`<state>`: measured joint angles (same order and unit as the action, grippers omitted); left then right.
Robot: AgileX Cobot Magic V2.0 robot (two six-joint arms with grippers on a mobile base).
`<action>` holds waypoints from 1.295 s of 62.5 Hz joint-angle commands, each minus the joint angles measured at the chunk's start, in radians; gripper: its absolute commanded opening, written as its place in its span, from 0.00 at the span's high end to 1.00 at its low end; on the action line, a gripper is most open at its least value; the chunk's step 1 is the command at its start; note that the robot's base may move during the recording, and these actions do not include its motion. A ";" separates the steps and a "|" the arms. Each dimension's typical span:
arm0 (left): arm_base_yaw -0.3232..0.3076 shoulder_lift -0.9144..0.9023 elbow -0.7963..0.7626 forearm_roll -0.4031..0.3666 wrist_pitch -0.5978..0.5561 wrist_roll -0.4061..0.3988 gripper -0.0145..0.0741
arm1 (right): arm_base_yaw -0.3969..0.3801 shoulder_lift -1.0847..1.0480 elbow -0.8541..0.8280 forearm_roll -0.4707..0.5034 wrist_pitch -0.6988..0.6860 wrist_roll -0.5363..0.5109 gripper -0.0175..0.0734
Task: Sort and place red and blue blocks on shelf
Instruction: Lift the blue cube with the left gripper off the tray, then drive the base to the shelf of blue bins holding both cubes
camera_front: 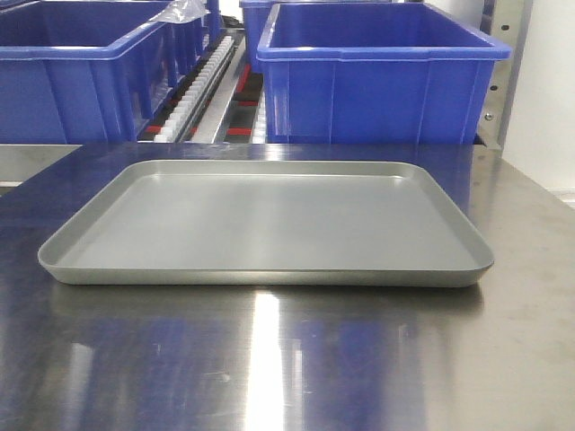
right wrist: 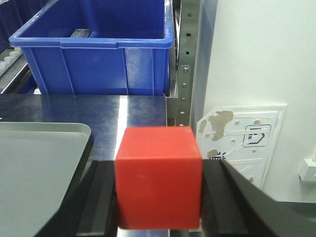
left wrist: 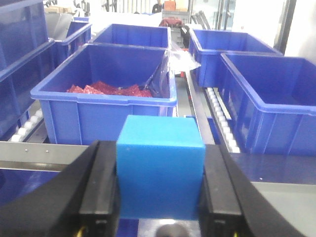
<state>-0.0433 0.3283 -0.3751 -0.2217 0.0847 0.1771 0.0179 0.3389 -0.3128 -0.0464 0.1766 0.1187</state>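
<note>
My left gripper (left wrist: 160, 197) is shut on the blue block (left wrist: 160, 170), held above the steel tabletop and facing the shelf's front beam (left wrist: 39, 153). In the right wrist view, my right gripper (right wrist: 159, 202) is shut on the red block (right wrist: 159, 180), black fingers (right wrist: 98, 202) pressed against both its sides, near the tabletop's right edge. The shelf (camera_front: 211, 90) with white roller tracks runs behind the table. Neither gripper nor block appears in the front view.
A shallow grey tray (camera_front: 269, 269) lies on the steel tabletop (camera_front: 269, 359). Big blue bins (camera_front: 377, 72) stand on the shelf; one (left wrist: 106, 106) holds red pieces. A perforated steel upright (right wrist: 186, 64) and a white wall lie to the right.
</note>
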 commanded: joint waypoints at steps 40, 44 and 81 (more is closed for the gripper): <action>0.004 0.006 -0.029 -0.011 -0.072 -0.010 0.70 | -0.005 0.007 -0.029 -0.014 -0.084 -0.005 0.75; 0.004 0.006 -0.029 -0.011 -0.072 -0.010 0.70 | -0.005 0.007 -0.029 -0.014 -0.084 -0.005 0.75; 0.004 0.006 -0.029 -0.011 -0.072 -0.010 0.70 | -0.005 0.007 -0.029 -0.014 -0.084 -0.005 0.75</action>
<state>-0.0433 0.3283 -0.3751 -0.2238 0.0906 0.1764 0.0179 0.3389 -0.3128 -0.0464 0.1766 0.1187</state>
